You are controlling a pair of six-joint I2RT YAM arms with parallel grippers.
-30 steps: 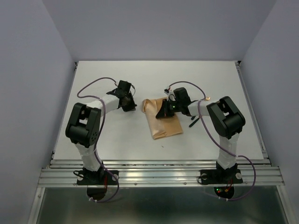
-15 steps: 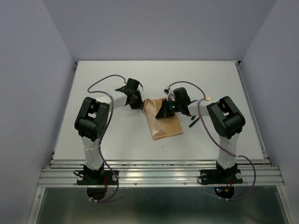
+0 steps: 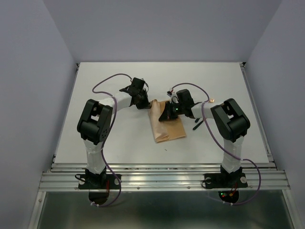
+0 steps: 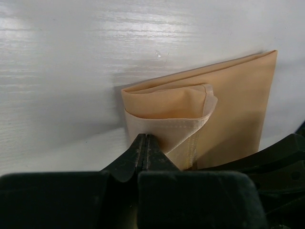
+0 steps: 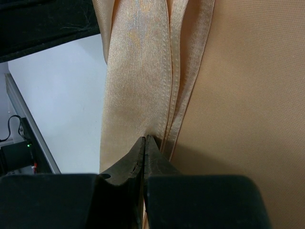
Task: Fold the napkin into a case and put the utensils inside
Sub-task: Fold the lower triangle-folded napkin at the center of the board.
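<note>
The peach-orange napkin (image 3: pixel 170 129) lies folded in the middle of the table, with a loose flap raised at its far left corner. My left gripper (image 3: pixel 148 104) is shut, its tips (image 4: pixel 145 138) pushed against that flap's folded edge (image 4: pixel 167 107). Shut as well, my right gripper (image 3: pixel 164 115) presses its tips (image 5: pixel 145 139) onto a hemmed strip of the napkin (image 5: pixel 138 71); no cloth shows between its fingers. The utensils lie under the right arm: a thin dark handle (image 3: pixel 197 125) and a gold head (image 3: pixel 211 100). Most of them is hidden by the arm.
Purple cables (image 3: pixel 107 81) loop over both arms. The right arm's black body (image 4: pixel 281 152) shows at the lower right of the left wrist view. A metal rail (image 3: pixel 162 167) runs along the table's near edge, and grey walls (image 3: pixel 33 95) close in the sides.
My left gripper has swung right, staying shut, to the napkin's far left corner and pushed the flap inward. The right gripper has stayed put.
</note>
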